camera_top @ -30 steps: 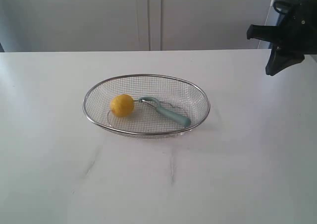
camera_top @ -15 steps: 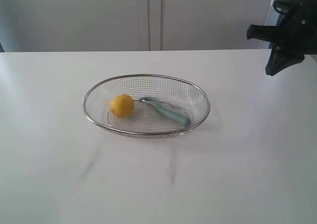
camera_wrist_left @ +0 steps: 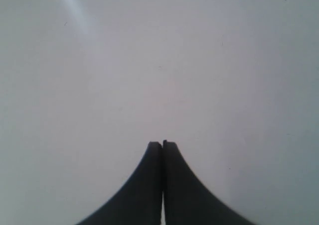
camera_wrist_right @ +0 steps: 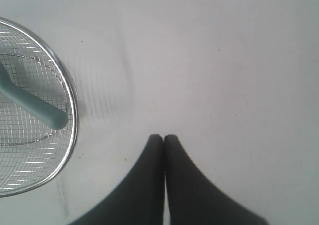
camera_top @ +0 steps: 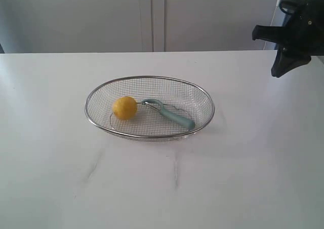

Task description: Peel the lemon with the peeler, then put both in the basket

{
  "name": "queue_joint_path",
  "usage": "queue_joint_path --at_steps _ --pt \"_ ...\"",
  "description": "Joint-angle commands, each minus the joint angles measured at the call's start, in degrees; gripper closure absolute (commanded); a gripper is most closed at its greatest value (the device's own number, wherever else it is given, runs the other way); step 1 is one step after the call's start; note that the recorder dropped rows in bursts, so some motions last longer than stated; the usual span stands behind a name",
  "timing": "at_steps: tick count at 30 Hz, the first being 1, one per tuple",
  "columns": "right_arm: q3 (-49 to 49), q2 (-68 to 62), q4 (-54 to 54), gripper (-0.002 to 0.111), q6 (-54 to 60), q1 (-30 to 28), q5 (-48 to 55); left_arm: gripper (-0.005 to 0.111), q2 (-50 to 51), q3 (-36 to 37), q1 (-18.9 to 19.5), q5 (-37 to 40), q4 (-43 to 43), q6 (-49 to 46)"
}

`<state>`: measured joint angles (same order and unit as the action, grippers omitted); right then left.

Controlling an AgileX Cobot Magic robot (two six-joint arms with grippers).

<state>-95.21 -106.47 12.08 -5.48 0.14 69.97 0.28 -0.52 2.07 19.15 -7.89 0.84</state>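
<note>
Exterior view: an oval wire-mesh basket [camera_top: 150, 77] with a steel rim stands near the middle of a white table [camera_top: 228, 178], in front of a pale panelled wall [camera_top: 76, 16]. Inside the basket lie both task items. The lemon [camera_top: 124, 108] rests on the mesh floor in the left half, yellow over the whole side that shows. The peeler [camera_top: 172, 116] lies just beside it on the right, its metal blade head towards the lemon and its pale teal handle running out towards the basket's near right rim; whether head and lemon touch cannot be told.

The right gripper [camera_top: 278, 73], black, hangs above the far right corner of the table, well apart from the basket. Right wrist view: its two fingers are pressed together with nothing between them, over bare tabletop, with the basket's rim and the end of the peeler handle to one side.

Left wrist view: the left gripper [camera_wrist_left: 162, 142] is likewise pressed together and empty, over plain white tabletop.
</note>
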Motion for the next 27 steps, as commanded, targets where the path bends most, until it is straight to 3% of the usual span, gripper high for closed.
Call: queue_joint_path --at_steps 1,12,27 --pt "-0.16 0.73 0.05 0.108 0.36 -0.32 -0.01 0.107 -0.28 0.52 0.24 0.21 0.38 -0.84" --pt "-0.16 0.73 0.05 0.108 0.36 -0.32 -0.01 0.107 -0.28 0.52 0.24 -0.04 7.89 -3.52" --pt "-0.16 0.73 0.05 0.108 0.36 -0.32 -0.01 0.107 -0.28 0.52 0.24 -0.04 7.89 -3.52"
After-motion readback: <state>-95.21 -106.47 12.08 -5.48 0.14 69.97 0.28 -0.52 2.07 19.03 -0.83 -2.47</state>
